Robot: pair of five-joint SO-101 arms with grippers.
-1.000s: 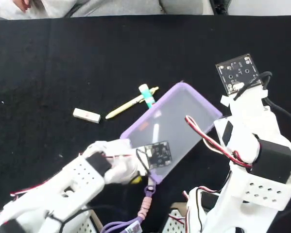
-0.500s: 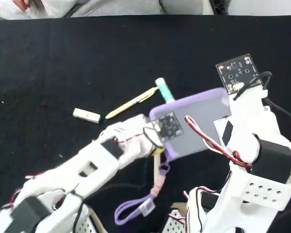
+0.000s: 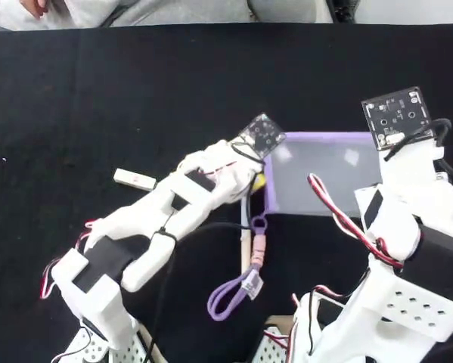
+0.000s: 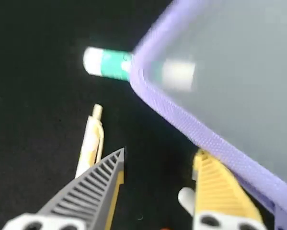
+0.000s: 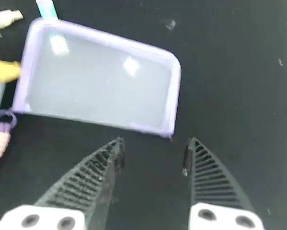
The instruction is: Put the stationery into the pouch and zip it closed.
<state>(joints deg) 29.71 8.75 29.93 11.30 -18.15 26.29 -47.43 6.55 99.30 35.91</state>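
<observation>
Both agape — left pincer (image 4: 161, 154) at pouch (image 5: 100, 81) corner, right pincer (image 5: 155, 141) hovering near it.

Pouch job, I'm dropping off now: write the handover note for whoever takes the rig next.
Left tool: open, empty, at the pouch corner beside the pen.
Right tool: open, empty, over bare table by the pouch's long edge.
Teal-banded stick pokes out at that same corner; small white block lies apart on the table.
Done: nothing packed yet.
Left: load all the stationery, then zip closed. I cannot tell whether the zipper is open.
</observation>
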